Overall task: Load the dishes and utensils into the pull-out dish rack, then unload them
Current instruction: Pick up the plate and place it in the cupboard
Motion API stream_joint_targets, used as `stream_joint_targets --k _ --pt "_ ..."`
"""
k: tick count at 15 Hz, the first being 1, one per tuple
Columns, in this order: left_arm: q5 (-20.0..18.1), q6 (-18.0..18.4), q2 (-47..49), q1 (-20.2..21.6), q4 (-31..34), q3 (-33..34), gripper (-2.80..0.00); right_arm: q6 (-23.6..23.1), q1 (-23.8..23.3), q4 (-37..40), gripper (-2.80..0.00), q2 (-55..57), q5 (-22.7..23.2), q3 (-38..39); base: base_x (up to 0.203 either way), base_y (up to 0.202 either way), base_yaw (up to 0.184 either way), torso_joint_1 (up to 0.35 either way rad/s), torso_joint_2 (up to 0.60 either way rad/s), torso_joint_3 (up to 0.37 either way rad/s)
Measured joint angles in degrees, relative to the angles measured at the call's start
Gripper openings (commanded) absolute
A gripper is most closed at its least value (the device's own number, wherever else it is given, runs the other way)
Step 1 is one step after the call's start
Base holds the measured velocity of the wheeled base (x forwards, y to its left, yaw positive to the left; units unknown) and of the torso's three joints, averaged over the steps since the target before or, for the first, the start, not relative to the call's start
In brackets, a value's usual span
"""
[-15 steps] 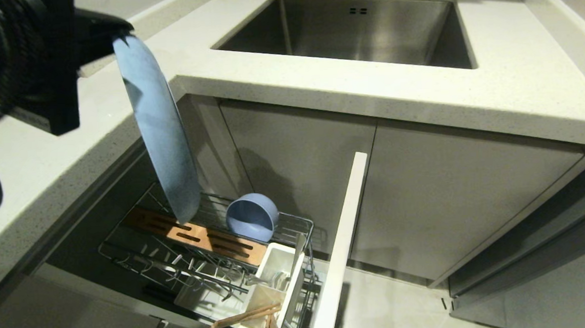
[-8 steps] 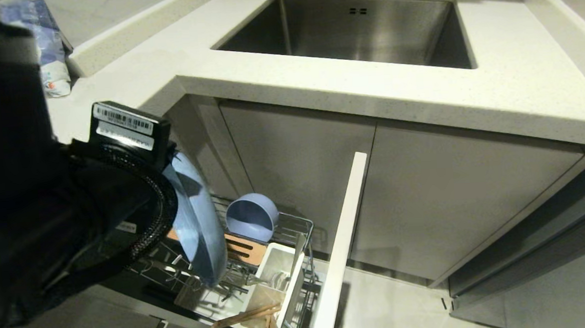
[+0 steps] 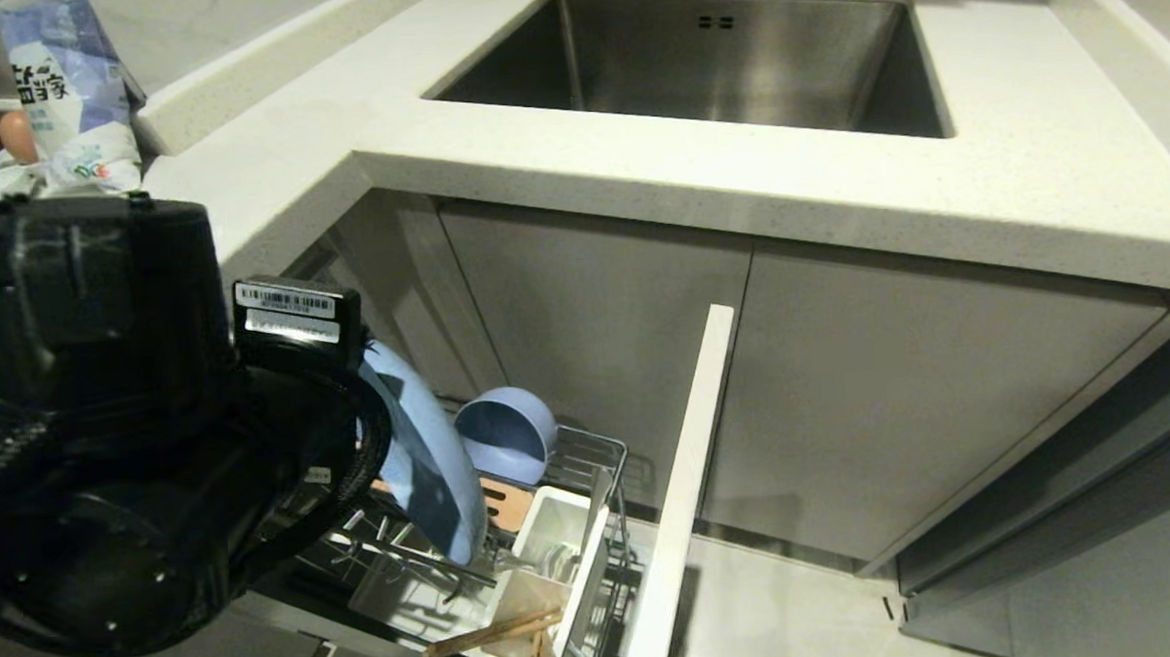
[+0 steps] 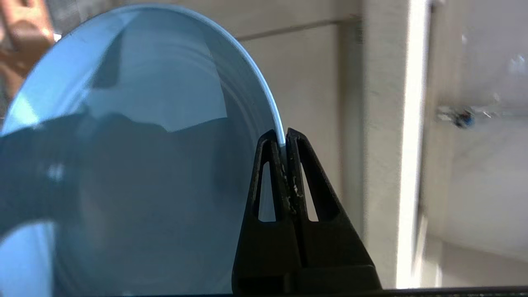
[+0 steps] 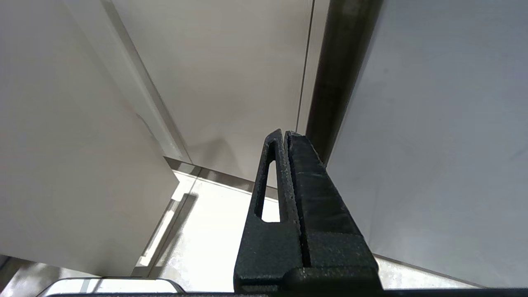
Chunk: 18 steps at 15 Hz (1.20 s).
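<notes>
Left gripper [image 4: 284,138] pinches plate [image 3: 430,472] rim edge-on above rack [image 3: 591,448]; thin grip, plate may swing/slip, hit prongs, bowl [image 3: 505,435].

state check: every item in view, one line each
plate: on edge, rim clamped in left gripper, low over the rack
bowl: on its side in the rack
dish rack: pulled out
chopsticks: in the white caddy, leaning out
right gripper: shut, empty, parked beside the cabinets
sink: empty
</notes>
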Motion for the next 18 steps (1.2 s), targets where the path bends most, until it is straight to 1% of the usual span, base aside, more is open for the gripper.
stream_joint_targets --k 7,9,13,18 --pt "0.22 -5.22 5.85 2.43 -0.14 3.19 -2.8 0.0 0.0 0.01 -2.8 0.0 0.0 0.0 0.0 0.0 0.0 0.0 0.0 0.0" --pt "0.28 -5.44 7.09 2.9 -0.22 3.59 -2.8 0.01 0.0 0.0 -2.8 0.0 0.0 0.0 0.0 0.0 0.0 0.0 0.0 0.0" --pt "0.27 -6.47 9.18 3.76 -2.6 4.75 -2.8 0.0 0.0 0.0 -2.8 0.0 0.0 0.0 0.0 0.0 0.0 0.0 0.0 0.0" --pt "0.2 -6.2 9.51 3.71 -3.04 4.24 -2.8 0.0 0.0 0.0 -2.8 0.0 0.0 0.0 0.0 0.0 0.0 0.0 0.0 0.0"
